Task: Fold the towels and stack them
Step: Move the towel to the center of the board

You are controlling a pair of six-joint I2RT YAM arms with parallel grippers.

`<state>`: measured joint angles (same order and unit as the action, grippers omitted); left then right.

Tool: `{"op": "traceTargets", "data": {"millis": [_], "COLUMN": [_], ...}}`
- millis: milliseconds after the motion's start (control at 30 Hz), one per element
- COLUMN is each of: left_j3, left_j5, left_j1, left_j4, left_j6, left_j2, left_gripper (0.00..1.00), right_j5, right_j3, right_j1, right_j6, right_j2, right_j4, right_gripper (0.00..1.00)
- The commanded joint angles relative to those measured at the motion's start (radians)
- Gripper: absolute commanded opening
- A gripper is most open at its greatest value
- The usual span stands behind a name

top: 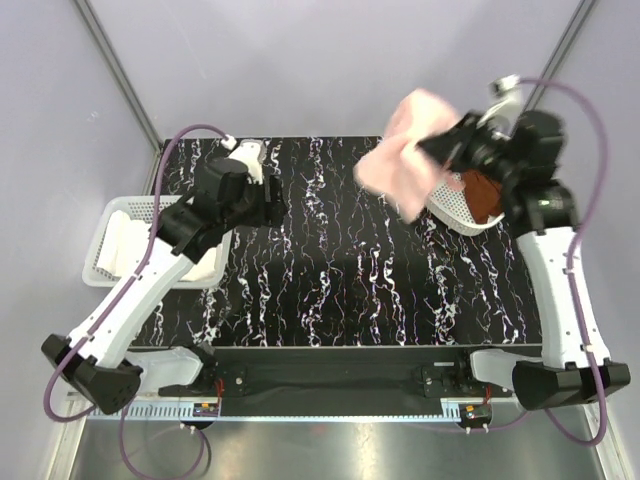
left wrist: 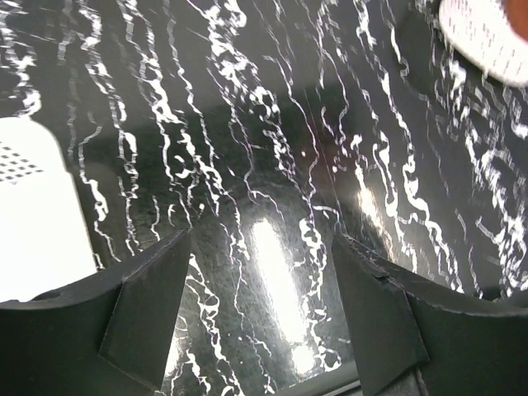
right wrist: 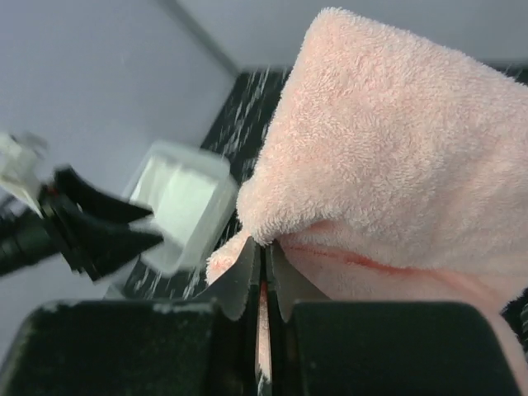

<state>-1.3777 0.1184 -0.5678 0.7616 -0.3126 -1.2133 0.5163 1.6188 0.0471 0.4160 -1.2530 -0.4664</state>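
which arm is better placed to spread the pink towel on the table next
Right, likely: the right tool is shut on the pale pink cloth towel, held above the black marbled table. The left tool hangs open over it, holding nothing.

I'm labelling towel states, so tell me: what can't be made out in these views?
Rust-brown towel: top view, mostly hidden by the right arm.
White towel: top view, partly under the left arm; fold unclear.
Pink towel: right wrist view, cut off by the frame edges.
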Motion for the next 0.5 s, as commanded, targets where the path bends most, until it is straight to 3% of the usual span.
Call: {"op": "traceTargets", "data": {"millis": [0, 67, 133, 233, 300, 333, 433, 467], "left_j3": [0.045, 0.091, 0.135, 0.176, 0.215, 0.23, 0.285, 0.298], "left_j5": [0.055, 0.055, 0.052, 0.003, -0.026, -0.061, -0.12, -0.15], "left_j1": [0.034, 0.043, 0.048, 0.046, 0.045, 0.045, 0.023, -0.01], "left_j4": [-0.008, -0.01, -0.01, -0.016, -0.019, -0.027, -0.071, -0.09], "left_j6": [-0.043, -0.046, -0.046, -0.039, -0.033, -0.026, -0.036, -0.049], "left_j2": [0.049, 0.063, 0.074, 0.064, 0.052, 0.041, 0.023, 0.017], "left_gripper": [0.75, 0.75, 0.75, 0.75, 0.75, 0.74, 0.73, 0.72], "right_j5": [0.049, -0.008, -0.001, 0.005, -0.024, -0.045, -0.203, -0.308], "right_j3": [-0.216, -0.359, -0.518, -0.617, -0.616, -0.585, -0.516, -0.502], "right_j1": [0.137, 0.2, 0.23, 0.261, 0.28, 0.28, 0.28, 0.28], "right_j6": [0.014, 0.03, 0.082, 0.119, 0.119, 0.112, 0.08, 0.084], "right_j2": [-0.057, -0.052, -0.054, -0.077, -0.098, -0.103, -0.077, -0.072], "right_j4": [-0.08, -0.083, 0.024, 0.11, 0.08, 0.048, -0.104, -0.171], "right_gripper": [0.05, 0.06, 0.11, 0.27, 0.39, 0.54, 0.71, 0.72]}}
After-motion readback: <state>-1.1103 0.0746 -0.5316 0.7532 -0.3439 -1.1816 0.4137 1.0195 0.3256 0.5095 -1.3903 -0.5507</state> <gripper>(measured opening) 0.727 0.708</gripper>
